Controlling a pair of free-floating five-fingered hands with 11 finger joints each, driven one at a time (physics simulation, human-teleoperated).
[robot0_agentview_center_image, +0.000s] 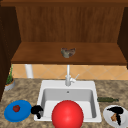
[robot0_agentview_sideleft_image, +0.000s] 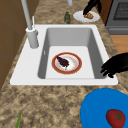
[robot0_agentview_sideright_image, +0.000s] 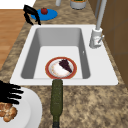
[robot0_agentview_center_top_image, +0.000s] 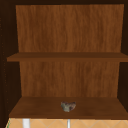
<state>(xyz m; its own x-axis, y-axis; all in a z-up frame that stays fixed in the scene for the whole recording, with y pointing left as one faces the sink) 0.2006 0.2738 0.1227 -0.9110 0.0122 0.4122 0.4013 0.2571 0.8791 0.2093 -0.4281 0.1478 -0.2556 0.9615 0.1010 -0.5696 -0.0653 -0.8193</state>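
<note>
Right hand (robot0_agentview_center_image: 117, 111) fingers relaxed over pastry (robot0_agentview_center_image: 114, 117) on white plate (robot0_agentview_center_image: 107, 117), left hand (robot0_agentview_center_image: 37, 110) loosely curled, empty

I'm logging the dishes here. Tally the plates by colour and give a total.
Blue plate, with the tomato, near the left hand: 1
White plate, under the right hand: 1
Red-rimmed plate in the sink: 1
Total: 3

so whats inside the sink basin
A red-rimmed plate lies flat on the basin floor of the sink, with a dark purple lump of food on it. Whatever is beneath the plate is covered. In the front view a red ball hides the basin floor.
</note>
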